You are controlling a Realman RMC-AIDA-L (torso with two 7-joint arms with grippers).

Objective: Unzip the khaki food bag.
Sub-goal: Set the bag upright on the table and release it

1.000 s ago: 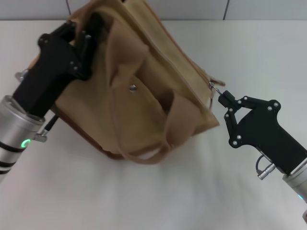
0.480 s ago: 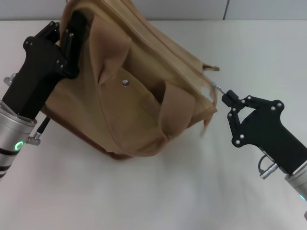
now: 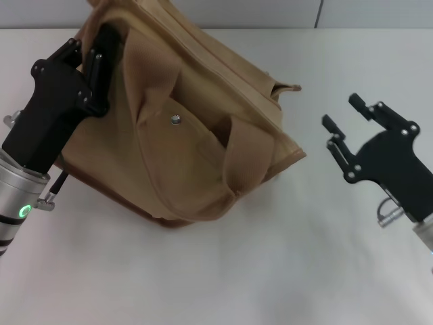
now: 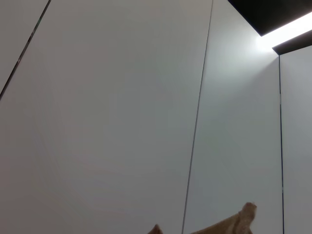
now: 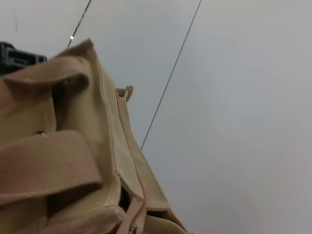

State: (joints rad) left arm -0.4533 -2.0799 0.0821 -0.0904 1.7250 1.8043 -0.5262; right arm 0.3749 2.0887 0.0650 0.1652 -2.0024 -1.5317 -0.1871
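The khaki food bag [image 3: 196, 128] lies tilted on the white table, front pocket and metal snap [image 3: 175, 120] facing up, its two wide straps slack over the front. My left gripper [image 3: 95, 57] is shut on the bag's far left top corner. My right gripper [image 3: 343, 112] is open and empty, apart from the bag, to the right of its end tab [image 3: 287, 88]. The right wrist view shows the bag's top edge [image 5: 109, 136] and a small silver piece [image 5: 134, 229] at the zipper line. The left wrist view shows mostly white wall, with a scrap of tan fabric [image 4: 229, 225].
The white table [image 3: 270, 271] stretches in front of and to the right of the bag. A white panelled wall [image 3: 270, 10] runs behind the table. The left arm's silver wrist [image 3: 17, 196] is low at the left edge.
My right gripper held the silver zipper pull at the bag's right end; it has let go, opened and drawn back to the right. The bag's right end has settled back leftward.
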